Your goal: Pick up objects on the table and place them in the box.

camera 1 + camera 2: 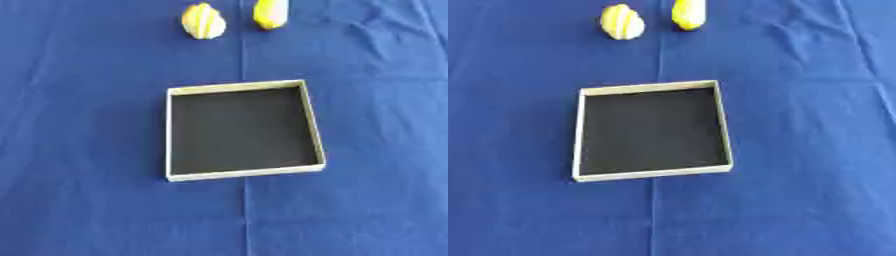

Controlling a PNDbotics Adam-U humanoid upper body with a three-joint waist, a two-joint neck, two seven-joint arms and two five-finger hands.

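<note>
A shallow square box (174, 91) with pale walls and a black floor lies in the middle of the blue cloth, and nothing lies inside it. Beyond its far side sit two yellow objects. The left one is a ribbed, pale yellow, pointed oval shape (203, 21). The right one is a smooth brighter yellow object (270, 14), cut off by the top edge of the picture. Neither of my hands shows in either view.
A blue cloth (79, 150) covers the whole table, with a straight fold line running down the middle and wrinkles at the upper right (385, 30).
</note>
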